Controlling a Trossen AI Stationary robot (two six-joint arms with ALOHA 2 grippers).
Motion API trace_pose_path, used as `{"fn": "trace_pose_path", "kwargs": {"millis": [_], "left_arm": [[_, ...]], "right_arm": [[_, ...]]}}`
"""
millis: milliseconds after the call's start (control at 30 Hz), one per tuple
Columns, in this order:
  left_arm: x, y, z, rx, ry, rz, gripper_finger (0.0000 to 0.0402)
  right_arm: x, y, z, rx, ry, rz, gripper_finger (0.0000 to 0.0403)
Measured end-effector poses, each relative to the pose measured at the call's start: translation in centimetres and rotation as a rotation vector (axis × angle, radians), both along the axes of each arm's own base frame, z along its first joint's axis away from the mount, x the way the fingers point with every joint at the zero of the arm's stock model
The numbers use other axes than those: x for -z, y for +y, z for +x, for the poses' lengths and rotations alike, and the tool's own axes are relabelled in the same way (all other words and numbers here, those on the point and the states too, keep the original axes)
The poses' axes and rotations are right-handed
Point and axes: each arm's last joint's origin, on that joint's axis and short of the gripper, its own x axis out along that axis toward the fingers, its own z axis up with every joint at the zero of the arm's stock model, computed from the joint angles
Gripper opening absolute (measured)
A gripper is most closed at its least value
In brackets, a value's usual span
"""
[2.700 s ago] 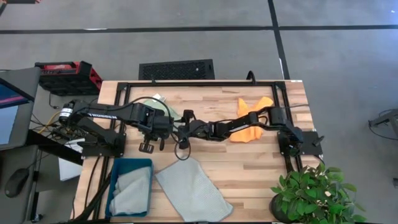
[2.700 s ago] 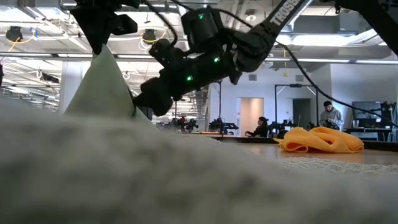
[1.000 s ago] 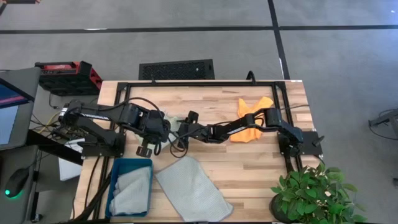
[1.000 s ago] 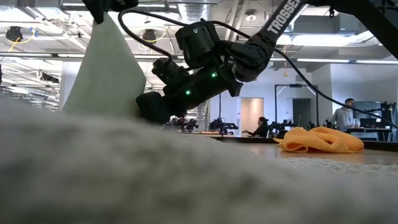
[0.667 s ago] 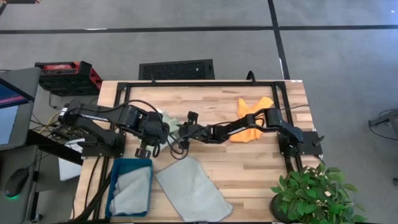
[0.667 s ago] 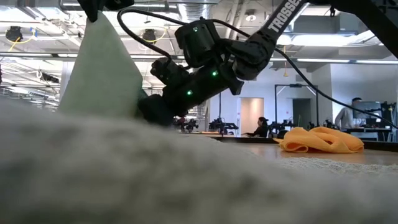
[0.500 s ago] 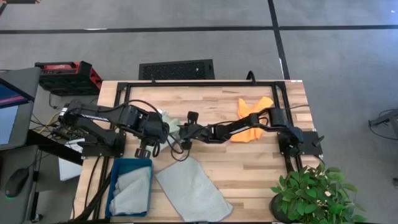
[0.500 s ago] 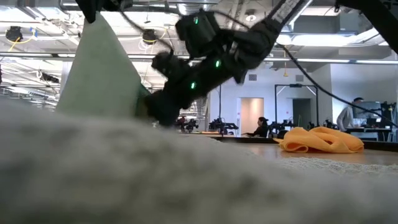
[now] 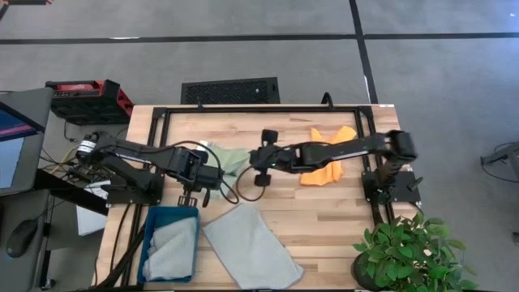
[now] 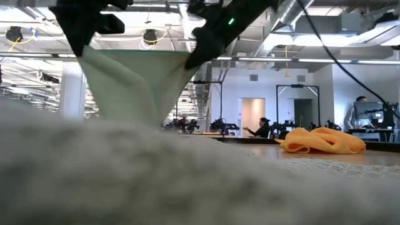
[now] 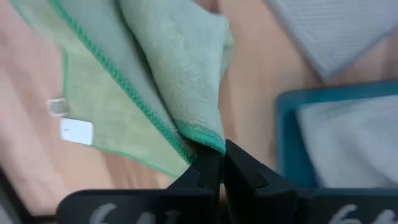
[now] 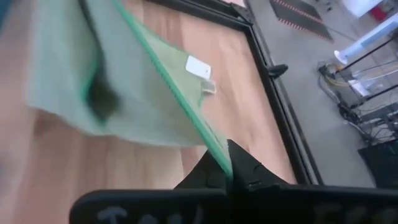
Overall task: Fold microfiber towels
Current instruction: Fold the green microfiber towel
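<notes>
High view: left gripper [image 9: 205, 174] and right gripper [image 9: 254, 160] are each pinching a corner of the thin light green microfiber towel [image 9: 229, 159], holding it lifted over the wooden table [image 9: 324, 219] so it hangs spread, probably for a clean fold. Both jaws are clamped together on its edge. Orange towel [image 9: 327, 162] is lying bunched nearby; grey-blue towel [image 9: 251, 247] is lying flat beside the teal rectangular bin [image 9: 151, 231].

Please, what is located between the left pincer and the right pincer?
The light green towel stretches between the left pincer and the right pincer, each shut on one edge; the high and low views show it.
</notes>
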Motion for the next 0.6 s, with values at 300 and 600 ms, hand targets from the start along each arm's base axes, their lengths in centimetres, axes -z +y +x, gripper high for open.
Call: {"fn": "trace_pose_path", "kwargs": {"millis": [300, 600], "left_arm": [[0.3, 1.1, 0.9, 0.079, -0.111, 0.330, 0.0000], [0.0, 3.7, 2.6, -0.049, -0.247, 0.395, 0.0000]], "right_arm": [[-5.5, -0.4, -4.2, 0.019, -0.036, 0.002, 0.0004], [-7.7, -1.9, -6.0, 0.109, -0.096, 0.005, 0.0004]]}}
